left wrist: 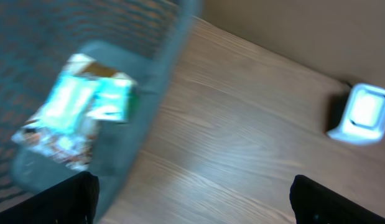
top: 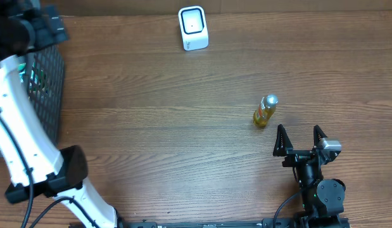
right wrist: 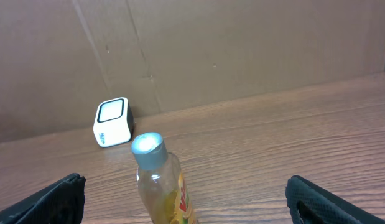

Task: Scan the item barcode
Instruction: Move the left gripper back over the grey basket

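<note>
Right jaws sit closest in the right wrist view, dark tips at both bottom corners, spread wide, nothing between them. Bottle point(right wrist: 158, 180) stands just ahead of them and looks upright: silver cap, yellow liquid, a label part in view, no barcode readable from here. From overhead the bottle point(top: 265, 111) is on the right half of the worktop point(top: 158, 126), just beyond the right arm point(top: 309, 171), not touched

Left jaws are also wide apart and empty in the left wrist view, hanging over the basket point(left wrist: 148, 93) at the left edge. A teal packet point(left wrist: 80, 112) lies inside it, blurred

Step, as I judge it: approach for the pick, nothing grasped, no scan done

Next move calls for:
- left jaws going down into the basket to straddle the packet
- a close that grips it
- a carry to the scanner point(top: 193, 28)
- turning the label until the barcode faces the scanner window

Room: scanner stands near the far edge by the cardboard wall point(right wrist: 242, 50), well apart from the bottle. Bare worktop lies between them, nothing in the path. Bottle is well clear of every edge. Basket and left arm point(top: 18, 126) are far left
</note>
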Available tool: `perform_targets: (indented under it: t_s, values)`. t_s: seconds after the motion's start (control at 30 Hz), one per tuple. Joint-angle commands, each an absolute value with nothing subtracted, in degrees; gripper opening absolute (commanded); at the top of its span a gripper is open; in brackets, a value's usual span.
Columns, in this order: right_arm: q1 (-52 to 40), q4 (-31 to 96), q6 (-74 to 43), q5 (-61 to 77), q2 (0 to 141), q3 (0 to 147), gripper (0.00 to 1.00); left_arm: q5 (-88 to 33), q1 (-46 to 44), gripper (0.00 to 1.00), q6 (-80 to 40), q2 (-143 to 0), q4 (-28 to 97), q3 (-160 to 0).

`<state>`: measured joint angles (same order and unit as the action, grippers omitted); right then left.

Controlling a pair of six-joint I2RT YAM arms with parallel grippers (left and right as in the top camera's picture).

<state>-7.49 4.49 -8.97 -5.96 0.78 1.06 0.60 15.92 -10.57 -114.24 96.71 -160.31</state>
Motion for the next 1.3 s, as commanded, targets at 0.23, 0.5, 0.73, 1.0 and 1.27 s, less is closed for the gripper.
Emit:
perform_targets:
  t_s: [0.23,0.5,0.73,1.0,1.27]
  values:
    - [-7.38,4.21,-8.69,-5.87,0.16,0.45,1.00,-0.23,31.53,1.00,-11.77,-112.55,96.66,-158.69]
    - [-7.38,4.23,-8.69,-5.87,0.16,0.45,1.00,-4.03,39.64,0.99,-11.81,-113.95,93.43,-151.39]
    - [-7.38,4.21,-8.69,-5.87,0.16,0.45,1.00,-5.69,43.90,1.00,-11.51,-114.13,85.45,-139.11]
    - [-7.38,4.23,-8.69,-5.87,0.16,0.45,1.00,-16.84,45.32,0.99,-4.60,-114.13,74.28,-125.03]
    - [-7.38,4.23,-8.69,-5.87,0.16,0.45,1.00,-25.10,44.38,1.00,-0.34,-114.13,66.83,-121.19]
